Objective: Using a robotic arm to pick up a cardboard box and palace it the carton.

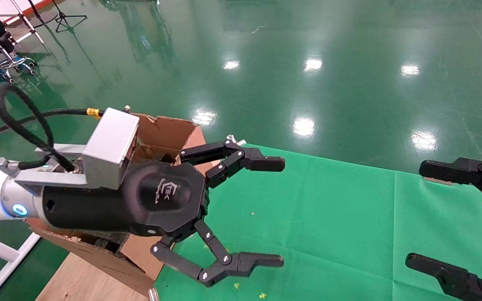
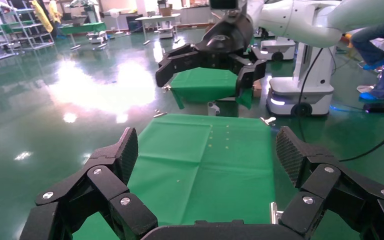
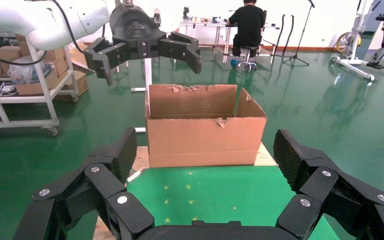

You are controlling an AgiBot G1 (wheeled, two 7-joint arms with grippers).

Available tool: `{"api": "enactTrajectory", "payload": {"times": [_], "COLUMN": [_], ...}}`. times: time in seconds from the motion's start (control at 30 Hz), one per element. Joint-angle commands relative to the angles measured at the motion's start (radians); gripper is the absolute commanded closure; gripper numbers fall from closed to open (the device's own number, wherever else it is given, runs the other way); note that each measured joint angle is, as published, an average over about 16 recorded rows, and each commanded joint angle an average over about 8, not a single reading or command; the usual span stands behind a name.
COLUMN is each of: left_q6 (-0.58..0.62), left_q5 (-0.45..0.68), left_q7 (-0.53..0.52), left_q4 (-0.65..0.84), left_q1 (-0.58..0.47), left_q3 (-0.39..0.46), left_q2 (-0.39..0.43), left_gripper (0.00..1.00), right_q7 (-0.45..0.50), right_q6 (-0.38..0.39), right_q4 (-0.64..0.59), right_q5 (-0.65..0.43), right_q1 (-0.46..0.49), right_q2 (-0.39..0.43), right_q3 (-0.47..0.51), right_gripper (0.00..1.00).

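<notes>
Step judged: between placements; the location of the cardboard box to be picked up cannot be told from any view. Left tool [image 1: 280, 213] is held released and empty beside the carton [image 3: 202, 132]. Right tool [image 1: 427, 217] is also spread, empty. The surface [image 1: 328, 217] is draped in green cloth; glossy green floor [image 1: 308, 50] beyond.

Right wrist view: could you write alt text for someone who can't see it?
An open brown carton with ragged flaps stands at the far end of a green cloth. The right gripper frames it in the foreground, black fingers spread wide and empty. Above the carton hangs the left gripper, also open, on a white arm.
</notes>
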Motion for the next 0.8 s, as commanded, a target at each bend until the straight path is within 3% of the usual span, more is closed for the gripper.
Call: {"api": "enactTrajectory", "payload": {"times": [0.03, 0.8], "left_q6": [0.003, -0.009], "left_q5": [-0.006, 0.017], "left_q7": [0.002, -0.004], "left_q4": [-0.005, 0.017], "left_q1": [0.006, -0.015], "left_q3": [-0.005, 0.014], "left_q2": [0.000, 0.000], "left_gripper": [0.00, 0.00], "right_q7": [0.000, 0.000], "right_q6": [0.000, 0.000], "right_q4": [0.000, 0.000], "right_q5": [0.000, 0.000], "right_q1": [0.000, 0.000], "right_q2": [0.000, 0.000], "right_q3": [0.000, 0.000], "right_gripper": [0.00, 0.00]}}
